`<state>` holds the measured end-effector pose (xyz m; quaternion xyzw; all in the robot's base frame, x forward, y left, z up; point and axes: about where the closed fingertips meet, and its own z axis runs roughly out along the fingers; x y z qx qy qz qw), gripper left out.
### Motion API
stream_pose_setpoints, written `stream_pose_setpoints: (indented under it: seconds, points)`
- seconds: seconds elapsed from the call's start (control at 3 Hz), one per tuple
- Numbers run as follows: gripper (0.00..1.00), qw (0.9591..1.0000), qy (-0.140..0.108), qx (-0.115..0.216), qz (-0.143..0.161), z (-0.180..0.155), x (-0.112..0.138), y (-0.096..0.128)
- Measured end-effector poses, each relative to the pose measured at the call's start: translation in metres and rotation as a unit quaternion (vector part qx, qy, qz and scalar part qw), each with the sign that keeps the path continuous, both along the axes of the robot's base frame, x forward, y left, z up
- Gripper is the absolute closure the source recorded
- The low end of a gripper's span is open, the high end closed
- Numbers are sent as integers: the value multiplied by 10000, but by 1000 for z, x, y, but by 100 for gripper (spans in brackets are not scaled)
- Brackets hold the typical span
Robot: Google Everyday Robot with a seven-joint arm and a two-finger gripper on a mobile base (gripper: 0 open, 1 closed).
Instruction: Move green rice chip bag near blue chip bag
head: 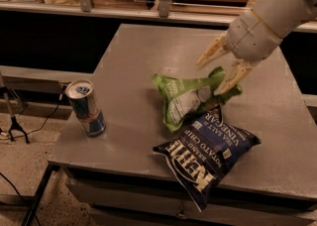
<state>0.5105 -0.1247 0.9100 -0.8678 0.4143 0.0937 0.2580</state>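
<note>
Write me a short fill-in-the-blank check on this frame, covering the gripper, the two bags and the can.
1. The gripper hangs just above the green rice chip bag with its fingers ____.
2. The drink can stands ____ near the left edge of the table.
3. The blue chip bag, touching the green one, juts past the table's ____ edge.

Missing words: open; upright; front.
</note>
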Motion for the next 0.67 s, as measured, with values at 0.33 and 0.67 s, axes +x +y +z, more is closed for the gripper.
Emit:
stream_pose_setpoints:
  seconds: [0.33, 0.67]
  points:
    - [0, 9995, -225, -114, -178, 11, -4, -11]
    - [0, 9977, -476, -215, -425, 28, -7, -23]
